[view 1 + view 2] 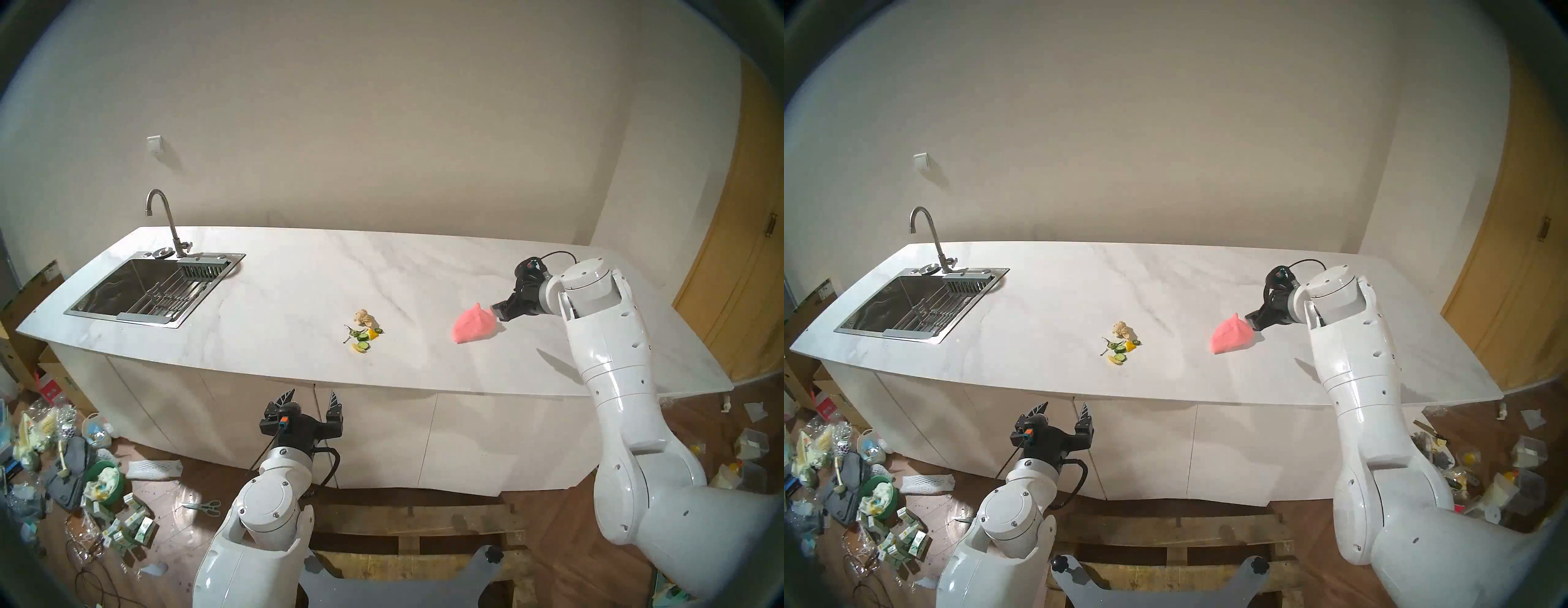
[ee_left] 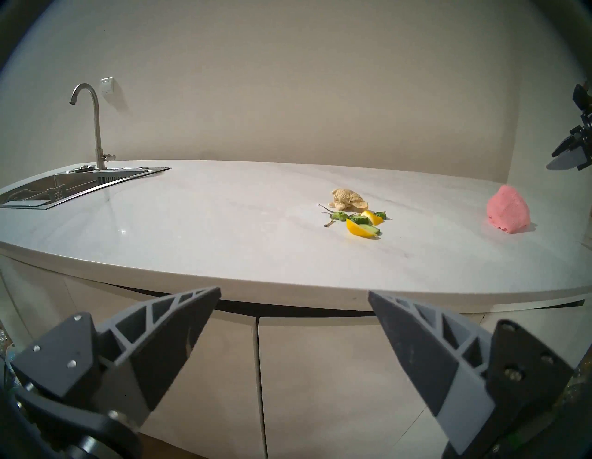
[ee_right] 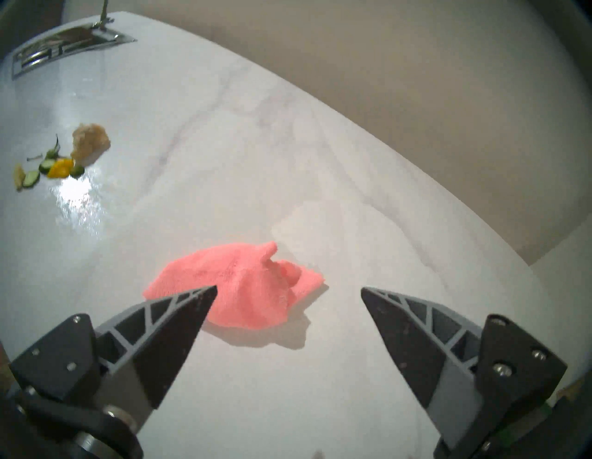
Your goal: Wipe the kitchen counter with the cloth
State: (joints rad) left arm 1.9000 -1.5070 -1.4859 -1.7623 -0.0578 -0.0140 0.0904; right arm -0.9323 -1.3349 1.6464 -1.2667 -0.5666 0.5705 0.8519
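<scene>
The salmon-pink cloth (image 1: 474, 324) lies crumpled on the white marble-look kitchen counter (image 1: 297, 280), right of centre; it also shows in the right wrist view (image 3: 250, 288) and the left wrist view (image 2: 508, 209). My right gripper (image 1: 497, 311) is open and empty, hovering just right of the cloth, its fingers (image 3: 189, 317) wide apart and the cloth just ahead of them. My left gripper (image 1: 312, 397) is open and empty, below the counter's front edge before the cabinet fronts (image 2: 320, 368).
A beige-tan papery wad (image 1: 364, 316) and cut vegetable and lemon scraps (image 1: 364, 337) lie mid-counter, left of the cloth. A steel sink (image 1: 148, 288) with curved faucet (image 1: 163, 220) is at the far left. Clutter covers the floor (image 1: 76, 458) on both sides.
</scene>
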